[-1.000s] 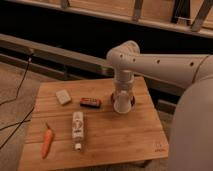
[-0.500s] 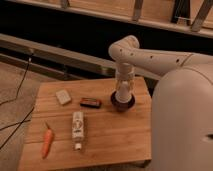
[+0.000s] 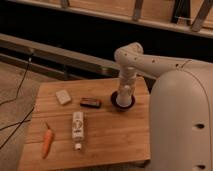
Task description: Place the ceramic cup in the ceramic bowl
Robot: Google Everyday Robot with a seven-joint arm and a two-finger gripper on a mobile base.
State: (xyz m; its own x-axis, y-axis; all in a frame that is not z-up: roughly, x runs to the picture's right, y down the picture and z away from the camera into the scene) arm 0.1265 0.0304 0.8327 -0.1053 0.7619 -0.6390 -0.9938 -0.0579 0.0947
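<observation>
The dark purple-maroon ceramic bowl (image 3: 115,103) sits on the wooden table (image 3: 110,140) near its far right corner. The white ceramic cup (image 3: 125,94) stands upright inside the bowl. My gripper (image 3: 125,86) points straight down right over the cup, at its top, with the white arm rising behind it. The cup's rim is hidden by the gripper.
A dark snack bar (image 3: 90,102) lies left of the bowl. A white sponge (image 3: 63,96) lies at the far left. A white labelled bottle (image 3: 77,125) lies on its side mid-table and a carrot (image 3: 46,141) near the front left. My white body (image 3: 182,125) fills the right side.
The cup and gripper stand lower, with the bowl's dark rim now showing around the cup. My arm's elbow is still over to the right and my body takes up more of the view.
</observation>
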